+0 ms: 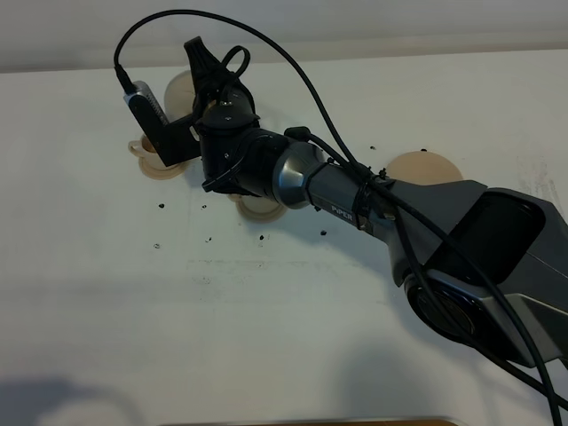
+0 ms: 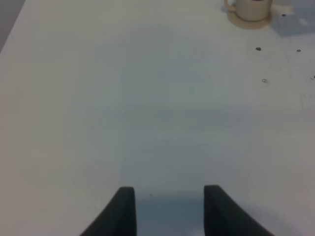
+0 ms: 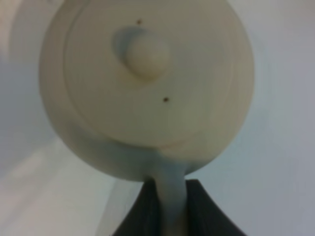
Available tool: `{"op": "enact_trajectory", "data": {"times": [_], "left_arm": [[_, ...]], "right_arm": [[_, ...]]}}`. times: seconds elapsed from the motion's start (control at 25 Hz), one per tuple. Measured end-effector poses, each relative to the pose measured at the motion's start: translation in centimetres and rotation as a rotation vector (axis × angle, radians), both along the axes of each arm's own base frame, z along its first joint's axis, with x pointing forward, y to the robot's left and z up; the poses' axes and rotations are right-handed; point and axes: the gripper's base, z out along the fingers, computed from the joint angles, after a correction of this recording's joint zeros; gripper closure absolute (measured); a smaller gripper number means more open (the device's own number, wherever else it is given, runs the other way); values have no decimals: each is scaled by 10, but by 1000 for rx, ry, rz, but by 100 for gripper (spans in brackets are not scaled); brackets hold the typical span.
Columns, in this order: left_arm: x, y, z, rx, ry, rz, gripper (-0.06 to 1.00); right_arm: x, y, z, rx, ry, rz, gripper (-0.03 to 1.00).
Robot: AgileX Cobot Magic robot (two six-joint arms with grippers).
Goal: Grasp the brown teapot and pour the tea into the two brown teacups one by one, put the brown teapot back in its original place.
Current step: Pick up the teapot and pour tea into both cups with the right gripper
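My right gripper point(image 1: 206, 75) reaches across to the back left and is shut on the loop handle of the brown teapot point(image 1: 176, 89). In the right wrist view the teapot point(image 3: 147, 83) fills the frame, lid and knob facing the camera, handle between the fingers point(image 3: 204, 211). One brown teacup point(image 1: 146, 149) on its saucer sits just in front of the teapot, partly behind the wrist camera; it also shows in the left wrist view point(image 2: 251, 7). The second cup is hidden under the arm; only its saucer point(image 1: 262, 210) shows. The wider saucer point(image 1: 426, 167) lies bare at the right. My left gripper point(image 2: 170, 206) is open and empty.
Small dark specks point(image 1: 160, 207) lie scattered on the white table point(image 1: 177, 311) in front of the cups. The right arm's body and cables point(image 1: 461, 257) span the right half of the table. The left arm is out of the exterior view.
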Motion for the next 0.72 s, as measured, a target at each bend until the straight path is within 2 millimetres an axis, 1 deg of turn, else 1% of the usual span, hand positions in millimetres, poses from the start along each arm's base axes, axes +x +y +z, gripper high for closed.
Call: {"op": "enact_trajectory", "data": {"times": [0.72], "left_arm": [[0,0,0,0,0,0,63]], "right_arm": [[-3,5,3,-87,-51,52,86]]}}
